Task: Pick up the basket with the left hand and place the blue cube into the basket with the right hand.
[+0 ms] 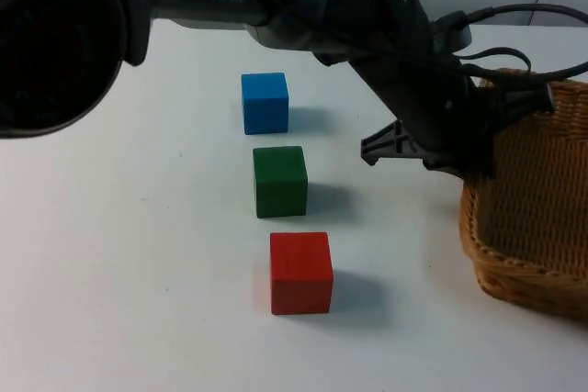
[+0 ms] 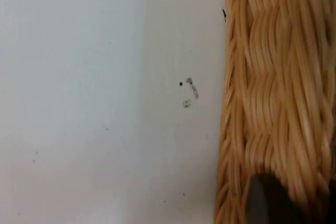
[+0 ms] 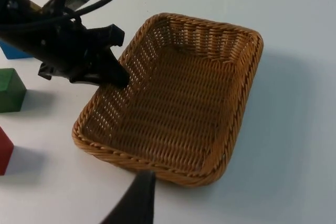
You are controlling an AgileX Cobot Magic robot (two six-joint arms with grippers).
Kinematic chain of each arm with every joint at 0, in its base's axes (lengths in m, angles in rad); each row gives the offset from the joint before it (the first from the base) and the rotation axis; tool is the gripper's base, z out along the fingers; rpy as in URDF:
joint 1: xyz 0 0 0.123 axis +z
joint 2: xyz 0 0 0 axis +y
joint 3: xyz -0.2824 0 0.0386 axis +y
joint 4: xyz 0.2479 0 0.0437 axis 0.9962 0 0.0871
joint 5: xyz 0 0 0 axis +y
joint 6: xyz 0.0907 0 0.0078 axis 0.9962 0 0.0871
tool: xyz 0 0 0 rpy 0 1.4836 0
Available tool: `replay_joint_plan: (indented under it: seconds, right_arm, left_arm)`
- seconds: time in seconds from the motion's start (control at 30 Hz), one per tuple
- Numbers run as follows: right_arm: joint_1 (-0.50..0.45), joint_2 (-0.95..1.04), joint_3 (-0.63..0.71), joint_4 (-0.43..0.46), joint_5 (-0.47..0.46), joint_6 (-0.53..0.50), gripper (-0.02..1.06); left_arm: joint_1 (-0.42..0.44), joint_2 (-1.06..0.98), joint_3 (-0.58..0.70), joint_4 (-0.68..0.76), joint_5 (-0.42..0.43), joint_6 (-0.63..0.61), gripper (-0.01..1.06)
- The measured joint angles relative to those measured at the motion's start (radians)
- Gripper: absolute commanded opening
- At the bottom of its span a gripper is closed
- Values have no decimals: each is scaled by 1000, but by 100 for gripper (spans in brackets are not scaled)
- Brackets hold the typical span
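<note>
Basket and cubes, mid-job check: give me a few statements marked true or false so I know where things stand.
1. The basket is empty. True.
2. The blue cube is already in the basket. False: it sits on the table, in a row with the green cube and the red cube.
3. The left gripper is at the basket's rim. True.
4. The green cube is stacked on the red one. False: they sit apart.
5. The right gripper holds a cube. False: it hangs over the table by the basket, holding nothing.
</note>
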Motion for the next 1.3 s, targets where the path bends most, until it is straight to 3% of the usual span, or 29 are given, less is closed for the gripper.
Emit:
replay_joint_plan:
  seconds: [0.37, 0.5, 0.67, 0.87, 0.97, 1.0, 1.13, 1.17, 1.3]
  right_arm:
    - [0, 0, 0, 0, 0, 0, 104]
    - [0, 0, 0, 0, 0, 0, 104]
    - [0, 0, 0, 0, 0, 0, 104]
    - [0, 0, 0, 0, 0, 0, 104]
    - [0, 0, 0, 0, 0, 0, 104]
    - [0, 0, 0, 0, 0, 0, 104]
    - [0, 0, 0, 0, 0, 0, 104]
    - [0, 0, 0, 0, 0, 0, 104]
    - [0, 0, 0, 0, 0, 0, 104]
  left_arm:
    - [72, -178, 11, 79, 76, -22, 0]
    - [114, -270, 68, 95, 86, -28, 0]
    - [178, -415, 256, 95, 77, -19, 0]
    - [278, -604, 573, -25, 33, 165, 0]
    - [394, -753, 798, -141, 13, 319, 0]
    - [394, -753, 798, -141, 13, 319, 0]
    - [566, -920, 1033, -229, -8, 485, 0]
    - [566, -920, 1033, -229, -8, 485, 0]
    - [759, -1070, 1180, -292, 40, 641, 0]
